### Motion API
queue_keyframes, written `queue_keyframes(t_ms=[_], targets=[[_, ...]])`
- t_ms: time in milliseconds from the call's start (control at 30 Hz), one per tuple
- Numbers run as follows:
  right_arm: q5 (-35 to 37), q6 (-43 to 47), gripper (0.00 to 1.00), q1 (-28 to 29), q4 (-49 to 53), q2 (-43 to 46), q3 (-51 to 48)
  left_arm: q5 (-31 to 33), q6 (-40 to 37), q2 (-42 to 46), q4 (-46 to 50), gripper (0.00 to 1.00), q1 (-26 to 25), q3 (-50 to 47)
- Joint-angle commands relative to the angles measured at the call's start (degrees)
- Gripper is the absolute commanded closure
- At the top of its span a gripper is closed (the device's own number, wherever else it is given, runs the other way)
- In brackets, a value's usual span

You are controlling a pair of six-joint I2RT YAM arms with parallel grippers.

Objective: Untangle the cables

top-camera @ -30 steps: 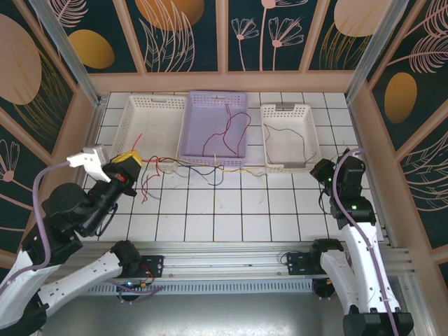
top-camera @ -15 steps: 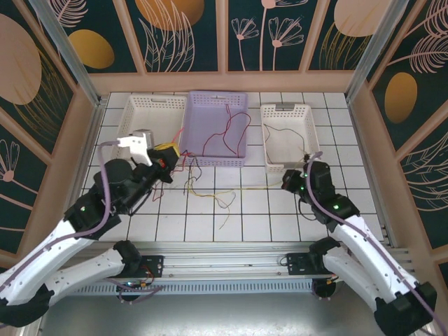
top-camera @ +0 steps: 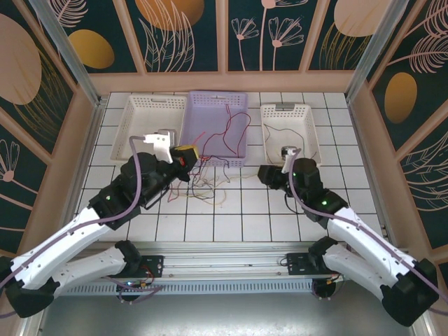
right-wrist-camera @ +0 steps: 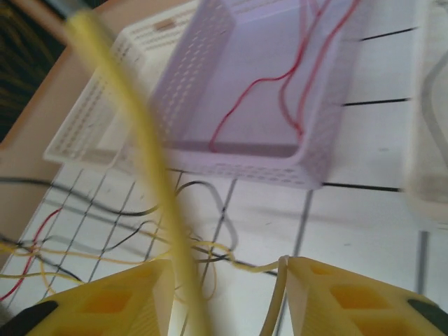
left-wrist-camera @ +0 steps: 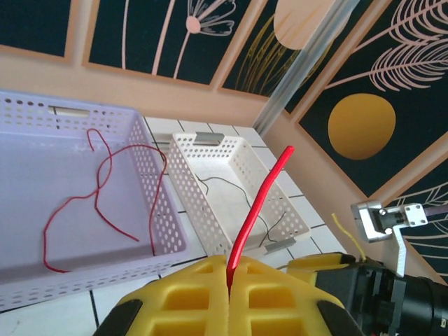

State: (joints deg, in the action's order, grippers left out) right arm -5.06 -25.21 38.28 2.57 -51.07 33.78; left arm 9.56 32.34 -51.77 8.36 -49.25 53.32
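The white tiled table (top-camera: pixel 231 210) sits inside wooden walls (top-camera: pixel 182 35) painted with dark leaf panels. Near its middle the cables (top-camera: pixel 206 183) lie in a loose red, yellow and black tangle, just in front of the purple basket (top-camera: pixel 203 119).

The left gripper (left-wrist-camera: pixel 229 269) is clamped on a red cable (left-wrist-camera: pixel 255 210), which stands up from between its yellow fingers. The right gripper (right-wrist-camera: pixel 231 280) has its jaws apart, with a yellow cable (right-wrist-camera: pixel 140 140) running up past them.

Beyond, a left white basket (top-camera: pixel 133 115) and a right white basket (top-camera: pixel 288 108) flank the purple one.

Both arms have swung in from the table's sides, and the tangle has bunched toward the centre.

The right wrist view is blurred, so contact between the yellow cable and the fingers is unclear.
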Motion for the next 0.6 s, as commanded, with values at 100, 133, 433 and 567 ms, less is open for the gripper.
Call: queue_keyframes(t_ms=[100,133,433,567], targets=[[-0.1,8.2,0.46,6.2,-8.1,-5.0,4.1,-3.7,1.3,-0.9,-4.9,1.0,0.0,0.4],[0.0,9.1,0.45,6.7,-8.2,-5.7,4.8,-3.8,1.3,-1.2,-4.8,1.0,0.0,0.6],[4.7,15.7,0.4,11.5,-11.8,-8.9,5.7,-5.2,1.6,-1.3,-5.1,1.0,0.0,1.2],[8.6,14.8,0.29,11.6,-12.7,-4.1,3.3,-4.8,1.4,-0.9,-4.0,1.0,0.0,1.6]])
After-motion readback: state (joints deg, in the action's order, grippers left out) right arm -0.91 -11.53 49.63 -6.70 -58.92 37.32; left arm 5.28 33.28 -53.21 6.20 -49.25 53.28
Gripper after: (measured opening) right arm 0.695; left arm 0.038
